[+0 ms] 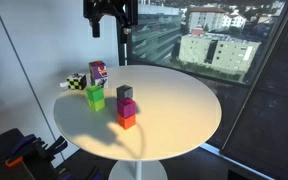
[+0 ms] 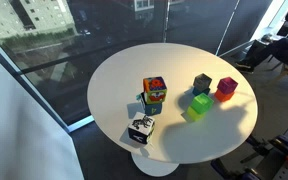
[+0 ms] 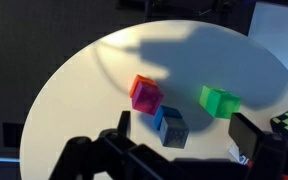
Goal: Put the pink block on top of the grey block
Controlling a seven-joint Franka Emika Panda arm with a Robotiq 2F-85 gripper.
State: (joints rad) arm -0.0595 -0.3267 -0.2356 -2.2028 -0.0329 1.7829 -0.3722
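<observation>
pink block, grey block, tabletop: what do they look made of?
pink block: painted wood or plastic, can't tell which; uniform colour, crisp edges, matte. grey block: same look, dull bluish-grey, no glare. table: smooth white top, perhaps laminate; even surface with clean shadows. Grain too small to see.

On the round white desk [image 2: 114,75], the pink block [image 2: 227,86] sits just right of the grey block [image 2: 202,83], perhaps atop something red, with a green cube [image 2: 198,104] nearer.
</observation>
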